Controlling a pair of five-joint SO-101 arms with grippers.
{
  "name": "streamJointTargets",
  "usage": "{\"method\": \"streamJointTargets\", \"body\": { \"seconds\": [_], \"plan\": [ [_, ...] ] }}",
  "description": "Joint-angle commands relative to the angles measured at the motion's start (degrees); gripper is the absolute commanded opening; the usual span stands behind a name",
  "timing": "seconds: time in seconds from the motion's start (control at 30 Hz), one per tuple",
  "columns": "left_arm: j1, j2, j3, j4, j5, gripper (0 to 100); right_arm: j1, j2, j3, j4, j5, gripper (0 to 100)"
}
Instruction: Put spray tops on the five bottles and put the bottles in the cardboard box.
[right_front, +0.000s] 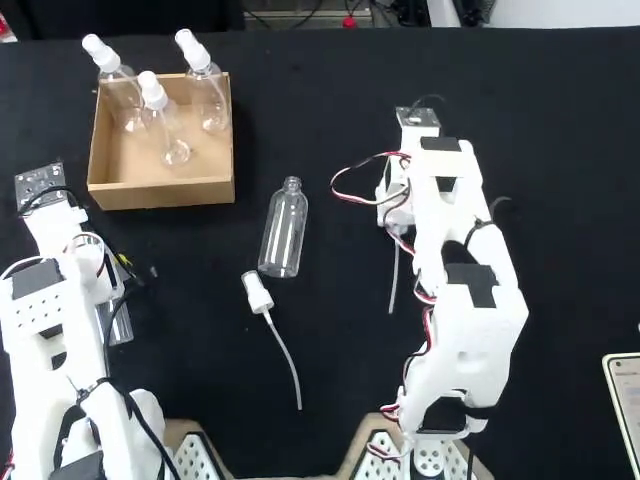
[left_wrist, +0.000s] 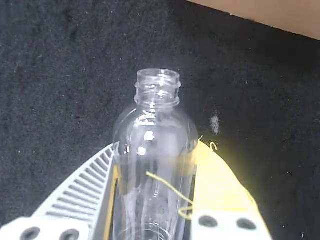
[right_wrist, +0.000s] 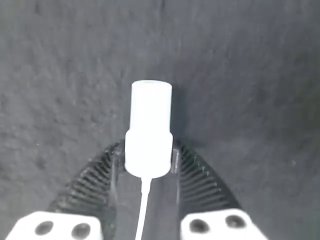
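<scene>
Over the table my left claw grips a bottle, right claw a top; next I must join them.

Both arms are white printed shells with black servo blocks set between the segments. Right arm: red, white and black wires loop loose beside the wrist, and a small camera board sits at the far end. Left arm: a thin black cable trails along the lower links, with a dark circuit board at the tip. Latticed white base plates sit at the table edge. Left gripper: one white ribbed finger, the other faced in yellow, with a stray yellow thread; the white mounts carry paired dark screw holes. Right gripper: black ribbed fingers, white mounts, two holes each.
</scene>
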Motion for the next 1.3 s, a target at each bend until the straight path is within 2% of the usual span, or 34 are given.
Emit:
{"method": "streamJointTargets", "body": {
  "seconds": [0.0, 0.13, 0.53, 0.67, 1.03, 1.27],
  "plan": [
    [-0.3, -1.7, -0.7, -1.1, 0.4, 8, 0.4, -0.5, -3.1, 3.3, -0.3, 11.6],
    [-0.3, -1.7, -0.8, -1.1, 0.4, 8, -0.3, -0.5, -3.1, 4.7, -0.2, 21.6],
    [-0.3, -1.7, -0.7, -1.1, 0.4, 8, -1.0, 0.2, -9.2, 6.4, -6.9, 20.4],
    [-0.4, -1.7, -0.7, -1.1, 0.4, 8, -0.7, 3.4, -8.8, 5.9, -6.9, 20.4],
    [-0.4, -1.7, -0.7, -1.1, 0.4, 8, -0.5, 5.7, -11.8, 6.4, -6.5, 3.4],
    [-0.2, -2.7, -0.9, -0.6, 0.5, 8, -0.9, -7.6, -10.9, 11.2, -5.0, 2.9]
  ]
}}
